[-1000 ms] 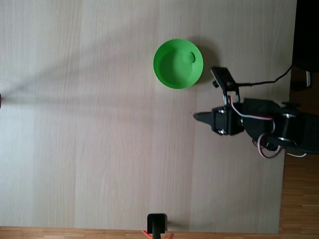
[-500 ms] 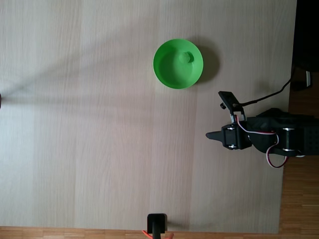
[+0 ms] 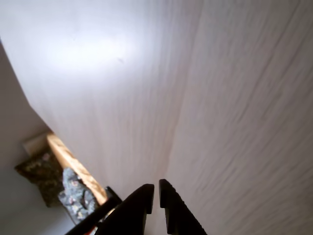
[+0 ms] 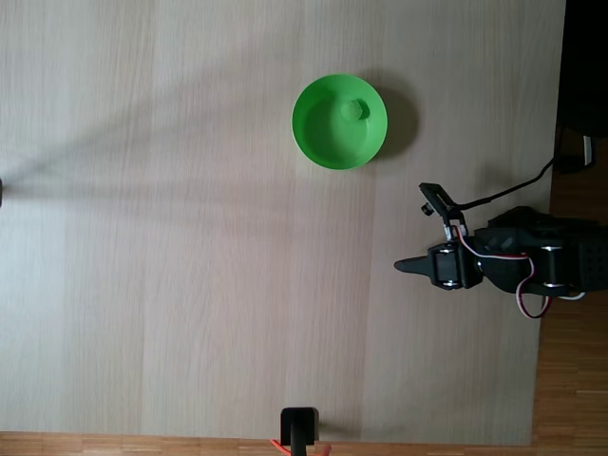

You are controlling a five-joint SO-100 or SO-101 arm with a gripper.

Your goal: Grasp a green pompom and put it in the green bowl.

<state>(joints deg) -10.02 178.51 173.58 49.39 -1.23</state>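
Worktop (image 3: 220,98) of pale wood grain spreads bare ahead in the wrist view, its edge falling away at lower left to a strip of orange floor. Black end effector (image 3: 156,190) enters from the bottom, fingertips nearly touching, holding nothing.

Fixed view: the arm (image 4: 522,261) lies folded at the right edge, end effector (image 4: 401,265) pointing left over open surface. Round bright green plastic bowl (image 4: 318,123) sits farther up, well apart, with the tiny fuzzy green pompom (image 4: 354,110) inside. No writing is legible.
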